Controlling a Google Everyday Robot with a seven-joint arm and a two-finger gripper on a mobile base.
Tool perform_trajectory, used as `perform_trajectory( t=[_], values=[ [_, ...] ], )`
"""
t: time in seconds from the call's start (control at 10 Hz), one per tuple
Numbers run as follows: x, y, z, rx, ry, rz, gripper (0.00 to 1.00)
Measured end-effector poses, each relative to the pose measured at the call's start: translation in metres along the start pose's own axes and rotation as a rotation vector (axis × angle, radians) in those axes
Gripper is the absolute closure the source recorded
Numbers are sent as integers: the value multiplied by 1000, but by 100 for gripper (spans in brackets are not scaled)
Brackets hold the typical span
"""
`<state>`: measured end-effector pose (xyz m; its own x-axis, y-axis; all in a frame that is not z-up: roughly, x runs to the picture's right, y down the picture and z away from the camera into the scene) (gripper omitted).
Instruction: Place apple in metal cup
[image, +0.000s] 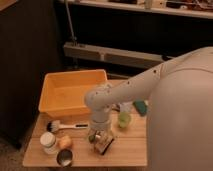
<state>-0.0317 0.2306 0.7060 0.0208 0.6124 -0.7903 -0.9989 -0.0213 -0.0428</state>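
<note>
Camera view: gripper (100, 141) low over table (131, 151), right of apple (65, 142), its state unclear.

Apple (65, 142) sits at metal cup's (65, 158) 12 o'clock. Jar (48, 142) at apple's 9, gripper (100, 143) at 3, brush (67, 126) at 12, bin (72, 92) behind brush.
</note>
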Motion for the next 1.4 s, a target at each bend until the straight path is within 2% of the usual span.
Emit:
perform_trajectory(
  t=[0.8,1.0,1.1,1.4],
  values=[
    [0,0,-1,0,-3,-2,20],
    [2,6,-8,-15,-27,-47,20],
    [9,15,-15,-26,-46,-131,20],
    [25,62,-44,-65,-125,-513,20]
  ],
)
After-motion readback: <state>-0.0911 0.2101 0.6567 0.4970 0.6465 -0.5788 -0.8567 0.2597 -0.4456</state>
